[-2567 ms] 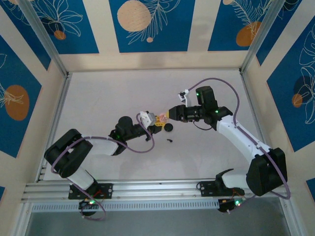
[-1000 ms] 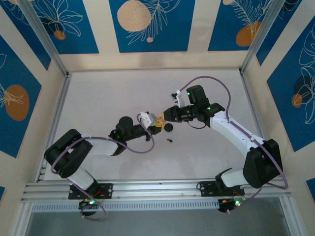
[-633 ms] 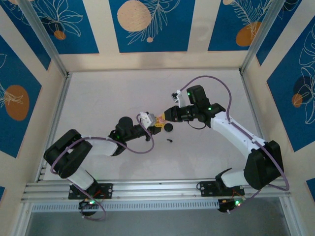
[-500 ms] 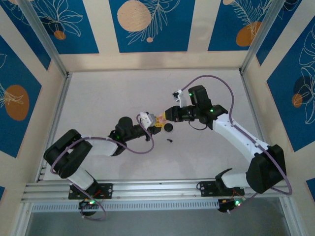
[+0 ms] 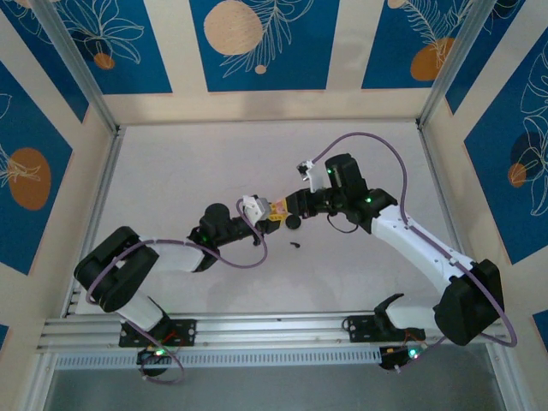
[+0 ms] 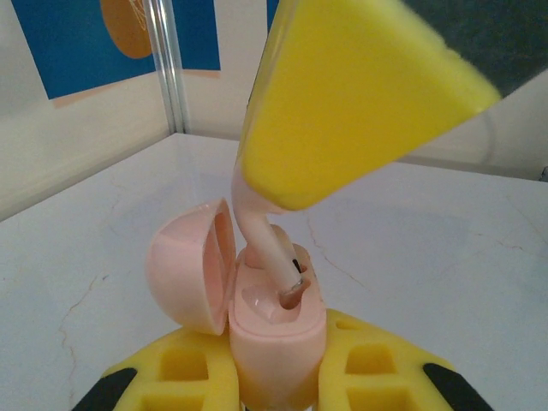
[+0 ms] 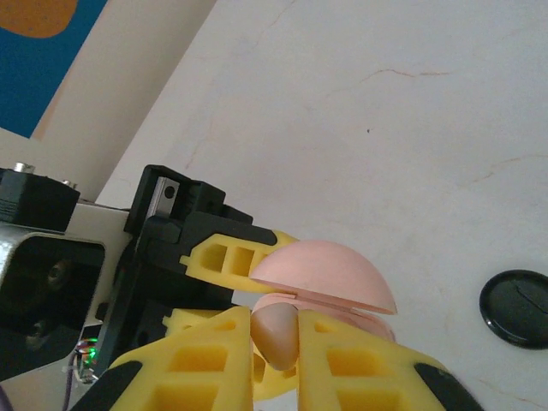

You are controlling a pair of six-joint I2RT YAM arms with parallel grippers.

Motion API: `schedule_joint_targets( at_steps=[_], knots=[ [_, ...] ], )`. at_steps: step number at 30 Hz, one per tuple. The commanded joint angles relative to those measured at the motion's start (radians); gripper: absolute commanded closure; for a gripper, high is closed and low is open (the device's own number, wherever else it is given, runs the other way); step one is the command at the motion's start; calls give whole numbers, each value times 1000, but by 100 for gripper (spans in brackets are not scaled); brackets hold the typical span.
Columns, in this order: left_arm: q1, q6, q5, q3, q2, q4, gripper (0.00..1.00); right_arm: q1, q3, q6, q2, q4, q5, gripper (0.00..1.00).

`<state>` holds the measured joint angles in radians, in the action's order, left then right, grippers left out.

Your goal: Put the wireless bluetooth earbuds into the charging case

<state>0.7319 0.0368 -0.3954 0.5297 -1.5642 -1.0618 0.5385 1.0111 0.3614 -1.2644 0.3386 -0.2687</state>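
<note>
My left jaws are closed tight on a pale pink, egg-shaped plastic charging case (image 6: 276, 351), gripping its lower body between my two yellow fingers (image 6: 181, 370). The case stands upright. Its domed lid (image 6: 190, 265) is swung open to one side and stays joined to the body at the hinge.

My right jaws are nearly shut, pinching a small pale pink earbud (image 7: 274, 336) by its rounded head between their yellow fingers (image 7: 199, 364). From my left wrist I see that earbud (image 6: 267, 244) hanging tilted under the broad yellow right finger (image 6: 342, 94). Its short stem slants down into the open top of the case, and the tip touches the inside of one socket. The head is not seated and sits above the rim. Beside the stem, at the rim, there is a small dark mark that I cannot identify.

From above, both of my arms meet near the middle of the white marbled desk (image 5: 188, 163). A flat round black puck (image 5: 293, 221) lies on the desk just beside my right jaws, apart from the case. A tiny black piece (image 5: 295, 245) lies a little nearer to my bases, too small for me to make out.
</note>
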Motion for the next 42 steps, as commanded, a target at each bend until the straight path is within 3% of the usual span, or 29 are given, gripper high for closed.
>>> schedule_joint_targets(
  at_steps=[1,15,42],
  knots=[
    [9,26,-10,-1,27,-33,95,14,-11,-37,-5,12,35,84],
    [9,31,-7,0,32,-20,95,44,-12,-74,7,39,114,84],
    [9,40,-3,-6,52,-1,95,57,-35,-96,31,79,150,84]
  ],
)
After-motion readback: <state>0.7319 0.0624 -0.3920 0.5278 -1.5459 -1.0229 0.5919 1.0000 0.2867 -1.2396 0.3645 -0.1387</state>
